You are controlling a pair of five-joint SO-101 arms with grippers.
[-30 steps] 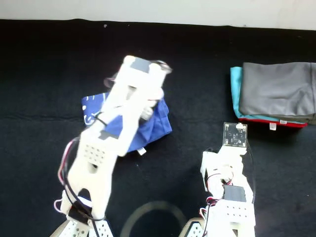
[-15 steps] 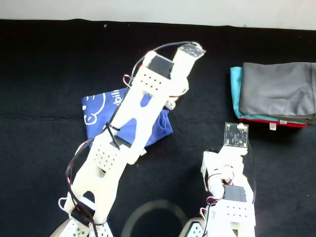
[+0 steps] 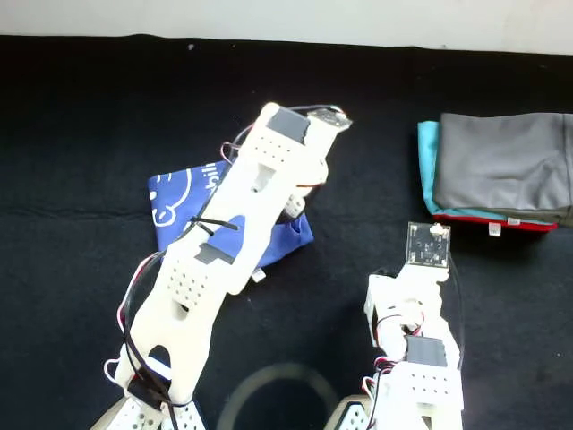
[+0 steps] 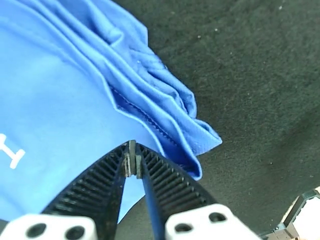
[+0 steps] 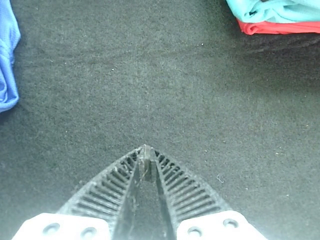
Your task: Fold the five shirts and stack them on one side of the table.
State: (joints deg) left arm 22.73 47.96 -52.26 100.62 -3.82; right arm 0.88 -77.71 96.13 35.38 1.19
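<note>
A folded blue shirt (image 3: 179, 204) with white print lies left of the table's middle. My left arm (image 3: 260, 188) stretches across its right half. In the left wrist view my left gripper (image 4: 131, 161) is shut, its tips hovering over the blue shirt (image 4: 60, 95) near its bunched folded edge, with no cloth seen between the fingers. A stack of folded shirts (image 3: 501, 161), grey over teal over red, sits at the right side. My right gripper (image 5: 145, 156) is shut above bare black table, with the right arm (image 3: 412, 313) held at the near edge.
The black table cloth (image 3: 376, 134) covers the whole surface. A pale wall strip (image 3: 286, 18) runs along the far edge. The right wrist view catches the blue shirt's corner (image 5: 7, 65) and the stack's red and teal edge (image 5: 275, 17).
The left arm shifted a little to the right and up, and is still over the blue shirt. The right arm and the stack stayed put.
</note>
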